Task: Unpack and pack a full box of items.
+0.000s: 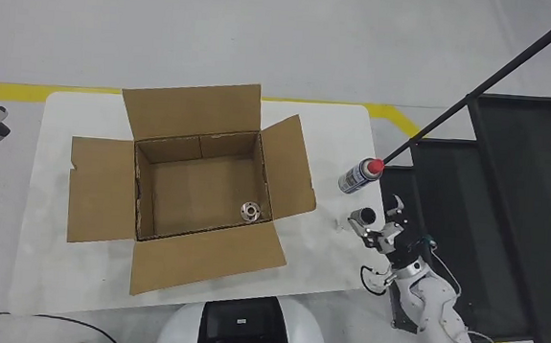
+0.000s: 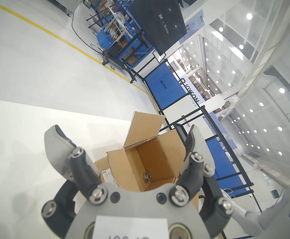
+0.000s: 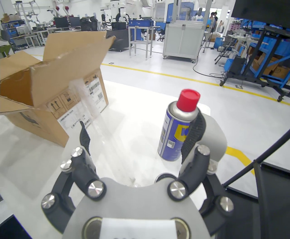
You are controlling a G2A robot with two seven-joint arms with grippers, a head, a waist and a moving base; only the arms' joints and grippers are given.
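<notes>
Jaws spread, both arms; spray can (image 3: 172, 131) upright just beyond right pair (outside box (image 1: 191, 113)).

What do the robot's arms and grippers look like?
The left gripper and right gripper match: two curved light-grey fingers with black ribbed pads, black links, shiny silver screws and a round grey plate with a white label. The right arm is white and rounded, with thin cables.

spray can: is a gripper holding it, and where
Nothing is held: the spray can stands free, and the right gripper and left gripper are open, empty.
</notes>
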